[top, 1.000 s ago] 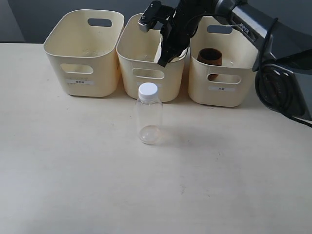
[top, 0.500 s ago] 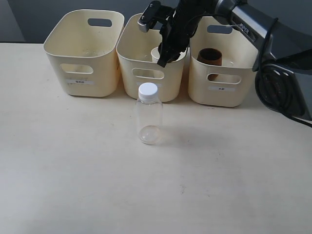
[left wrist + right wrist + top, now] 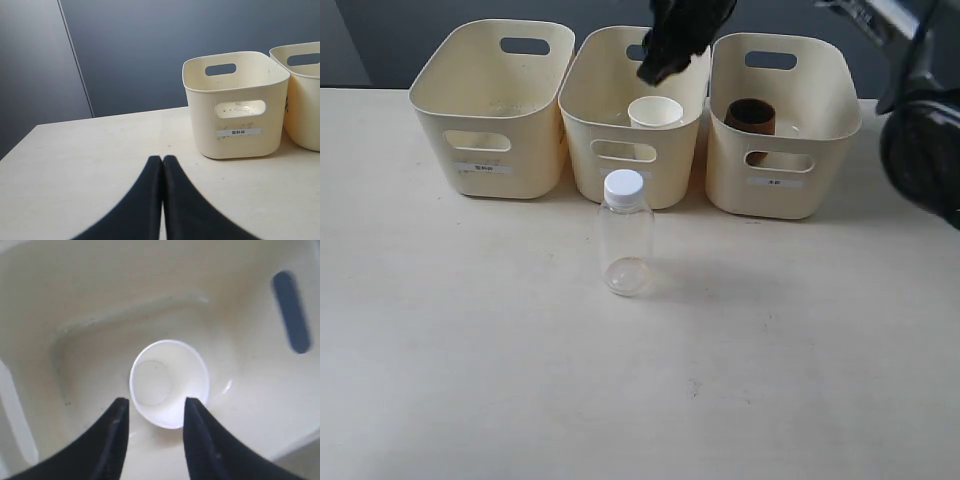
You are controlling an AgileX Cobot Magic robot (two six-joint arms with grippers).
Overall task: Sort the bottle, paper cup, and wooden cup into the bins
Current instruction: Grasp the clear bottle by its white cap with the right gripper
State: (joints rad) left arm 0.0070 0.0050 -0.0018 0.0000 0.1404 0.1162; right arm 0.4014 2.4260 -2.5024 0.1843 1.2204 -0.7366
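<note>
**Paper cup and wooden cup binned, bottle out on the table**

Three cream bins stand in a row at the back of the pale table. The left bin holds nothing that can be made out. The middle bin has the paper cup standing upright inside it, mouth up, its rim showing above the front wall. The right bin contains the wooden cup, upright near the bin's left wall.

The bottle stands upright on the table in front of the middle bin, apart from it, with its white cap on. Nothing touches it.

The right gripper hangs above the middle bin, over the paper cup and clear of it. Seen from its own wrist camera, the two dark fingers are spread apart with the cup's open mouth between and below them, gripping nothing. The arm is blurred in the wide view, so its exact height over the bin is hard to judge.

The left gripper is held high over the table, well to the side, its fingers pressed together with nothing between them; the left bin is ahead of it.
</note>
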